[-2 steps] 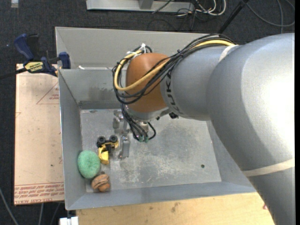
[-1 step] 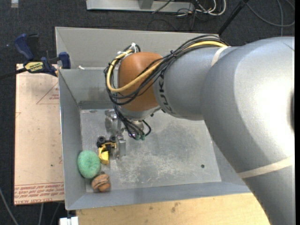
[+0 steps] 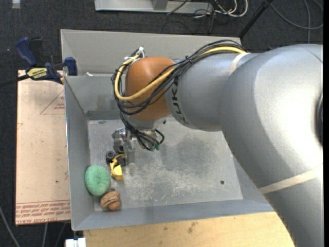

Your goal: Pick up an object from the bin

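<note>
Gripper (image 3: 120, 161) is low in the bin (image 3: 195, 169) near the left wall, right at a small yellow-and-black thing (image 3: 117, 170); touching or just above, can't tell. Spread or closed, can't tell either. Green ball (image 3: 97, 180) and brown nut-like lump (image 3: 110, 200) lie toward the near-left corner. Likely the grasp step: next is closing on the yellow piece, then lifting clear of the ball. Arm (image 3: 216, 96) shows partial "KUKA" lettering.

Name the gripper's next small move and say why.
Probably a slight descent onto the small yellow-and-black thing: the gripper hangs right over it near the bin's left wall, and the green lump lies close, so drifting sideways risks a bump.
</note>
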